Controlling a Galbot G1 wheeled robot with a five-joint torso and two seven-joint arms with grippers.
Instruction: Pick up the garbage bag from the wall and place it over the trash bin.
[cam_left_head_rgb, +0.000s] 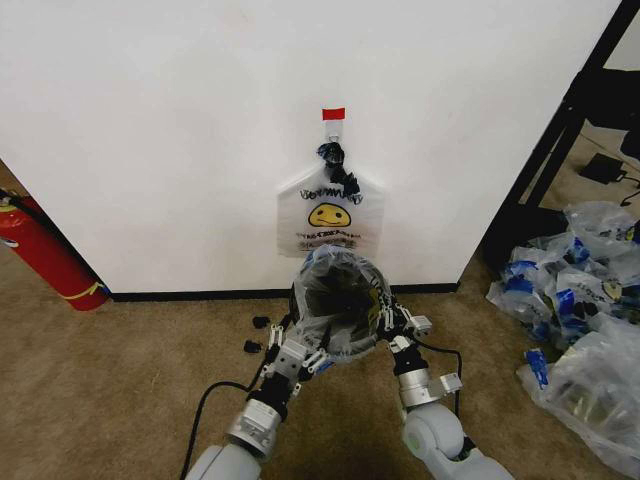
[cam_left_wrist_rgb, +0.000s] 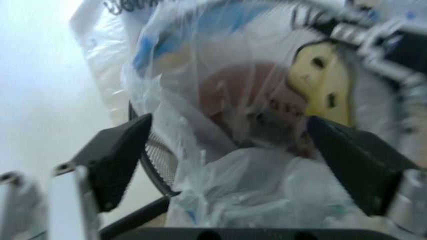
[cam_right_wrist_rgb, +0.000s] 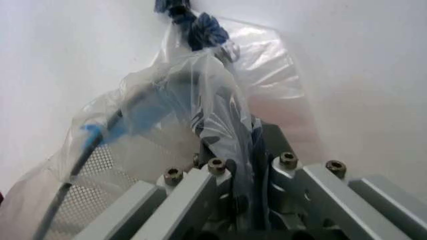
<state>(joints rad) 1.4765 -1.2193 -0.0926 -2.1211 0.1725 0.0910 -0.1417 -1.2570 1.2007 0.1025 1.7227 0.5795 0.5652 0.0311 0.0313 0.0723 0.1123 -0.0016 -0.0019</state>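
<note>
Draping step under way: garbage bag (cam_left_head_rgb: 338, 290) stretched over the trash bin (cam_left_head_rgb: 335, 310) below the wall (cam_left_head_rgb: 150, 130). Left gripper (cam_left_wrist_rgb: 230, 165) spread wide around plastic; right gripper (cam_right_wrist_rgb: 248, 172) pinched on the bag's edge. Next, probably tugging the rim down evenly. Nothing visible inside.

The left gripper (cam_left_wrist_rgb: 230, 150) stands with its two dark fingers (cam_left_wrist_rgb: 117, 157) spread wide, crinkled translucent plastic of the garbage bag (cam_left_wrist_rgb: 227, 125) bunched between them. The bag's yellow smiley face (cam_left_wrist_rgb: 323, 85) and blue patches show through the film, which lies over the black mesh rim of the trash bin (cam_left_wrist_rgb: 155, 162). Beside them is the white wall (cam_left_wrist_rgb: 40, 75).
</note>
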